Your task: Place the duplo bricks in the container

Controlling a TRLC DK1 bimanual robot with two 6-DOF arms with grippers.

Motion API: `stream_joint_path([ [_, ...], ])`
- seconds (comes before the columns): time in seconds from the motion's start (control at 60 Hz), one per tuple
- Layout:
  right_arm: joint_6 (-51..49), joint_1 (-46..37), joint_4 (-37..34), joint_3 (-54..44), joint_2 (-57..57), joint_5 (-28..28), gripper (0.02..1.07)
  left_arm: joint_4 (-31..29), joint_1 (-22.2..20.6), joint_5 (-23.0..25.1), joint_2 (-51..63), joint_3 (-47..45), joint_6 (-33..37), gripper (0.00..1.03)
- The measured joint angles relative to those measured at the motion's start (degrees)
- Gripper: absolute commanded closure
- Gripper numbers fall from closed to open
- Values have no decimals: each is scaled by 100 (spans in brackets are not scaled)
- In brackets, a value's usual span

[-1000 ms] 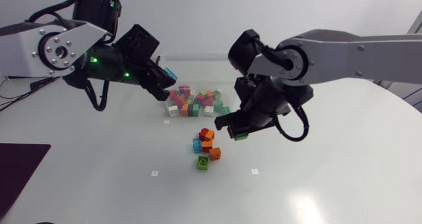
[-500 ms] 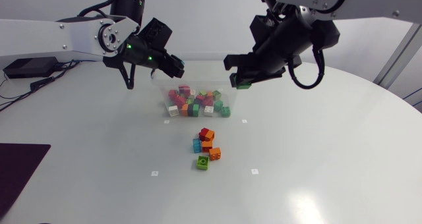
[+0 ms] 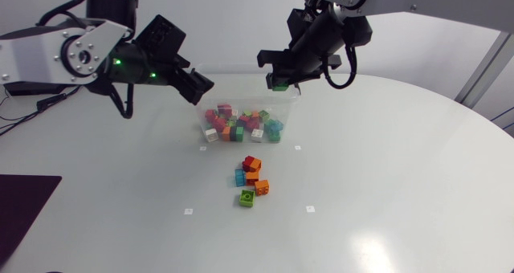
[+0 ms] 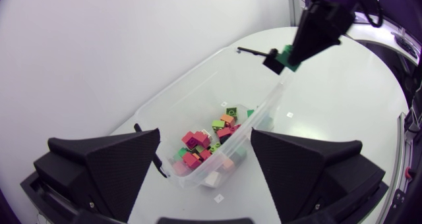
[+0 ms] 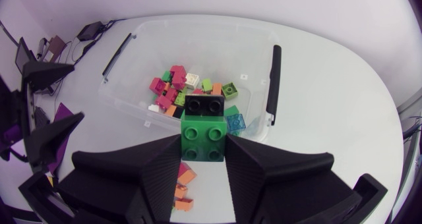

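Note:
My right gripper point(image 3: 279, 82) hangs over the right end of the clear container point(image 3: 233, 100), shut on a green brick point(image 5: 203, 142) that has a black brick point(image 5: 202, 105) stuck to its far end. The left wrist view shows this held green brick point(image 4: 287, 53) above the container's rim point(image 4: 198, 72). My left gripper point(image 3: 199, 88) is at the container's left end, open, with nothing between its fingers point(image 4: 125, 159). Several coloured bricks point(image 3: 237, 122) lie inside the container. A loose cluster sits on the table in front of it: red point(image 3: 250, 161), blue point(image 3: 240, 177), orange point(image 3: 262, 187) and green point(image 3: 246, 197).
A black handle point(image 5: 273, 79) runs along each short side of the container point(image 5: 198, 26). A dark mat point(image 3: 24, 201) lies at the table's left edge. Small white markers point(image 3: 310, 209) dot the bare table around the loose bricks.
My left gripper has opened and the blue brick it held is gone from it; the arm rose slightly. My right arm rose and swung left with the green brick to the container.

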Motion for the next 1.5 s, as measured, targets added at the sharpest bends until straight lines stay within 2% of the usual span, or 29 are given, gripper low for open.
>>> stream_joint_path([
  [0.167, 0, 2, 164, 411, 435, 2, 70, -24, -125, 275, -769, -894, 518, 6],
  [0.417, -2, 9, 339, 911, 973, 208, 67, -269, -289, 575, -931, -1655, 1110, 6],
  [0.45, -4, 9, 343, 984, 1025, 262, 56, -269, -337, 581, -931, -1731, 1187, 6],
  [0.517, -37, 24, 356, 1130, 1156, 409, 17, -291, -468, 597, -929, -1923, 1362, 6],
  [0.567, -52, 42, 354, 1178, 1196, 501, 7, -306, -540, 601, -903, -2026, 1486, 6],
  [0.8, -157, 83, 356, 1174, 1141, 649, 7, -146, -713, 619, -299, -2181, 1751, 6],
  [0.917, -245, 74, 463, 811, 662, 649, 7, -83, -855, 616, 146, -2181, 1805, 6],
  [1.117, -343, 31, 914, -560, -896, 621, 7, -35, -940, 614, 758, -1943, 1803, 6],
  [1.217, -396, 2, 999, -1370, -1609, 435, 7, 236, -940, 599, 1043, -1716, 1805, 6],
  [1.5, -485, 2, 1379, -3206, -2839, 9, 7, 444, -933, 599, 1762, -1276, 1805, 6],
])
